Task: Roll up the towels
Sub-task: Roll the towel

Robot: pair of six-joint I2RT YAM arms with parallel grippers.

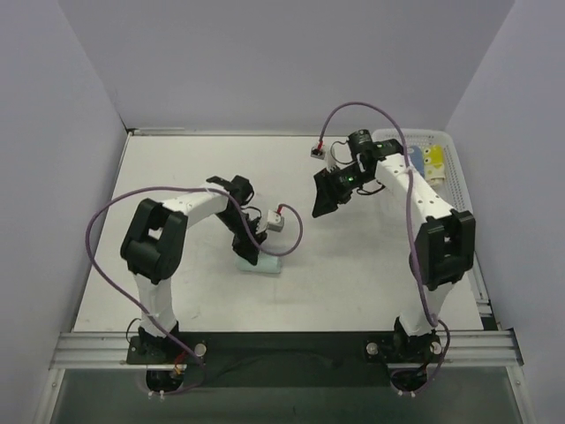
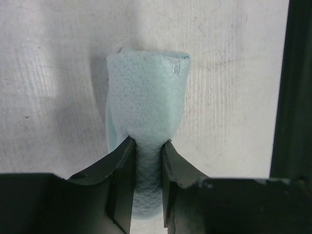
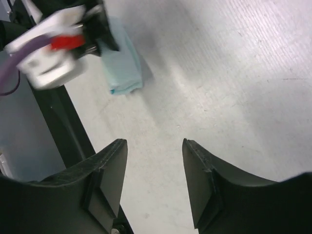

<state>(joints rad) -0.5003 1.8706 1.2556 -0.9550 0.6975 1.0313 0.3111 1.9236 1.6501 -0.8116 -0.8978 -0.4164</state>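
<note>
A pale mint-green towel (image 2: pixel 146 97), rolled into a short tube, lies on the white table. My left gripper (image 2: pixel 147 146) is shut on its near end, and the cloth is pinched narrow between the fingers. From above, the roll (image 1: pixel 267 263) pokes out under the left gripper (image 1: pixel 252 247) at mid-table. The right wrist view catches the same towel (image 3: pixel 124 66) at upper left, partly behind the left wrist. My right gripper (image 3: pixel 153 146) hangs open and empty above bare table, up and to the right (image 1: pixel 322 201) of the roll. Other towels (image 1: pixel 422 159) lie in the basket.
A white slotted basket (image 1: pixel 450 168) stands at the back right edge, holding yellow and blue cloth. Purple cables loop from both arms. Walls close in the left, back and right sides. A metal rail runs along the near edge.
</note>
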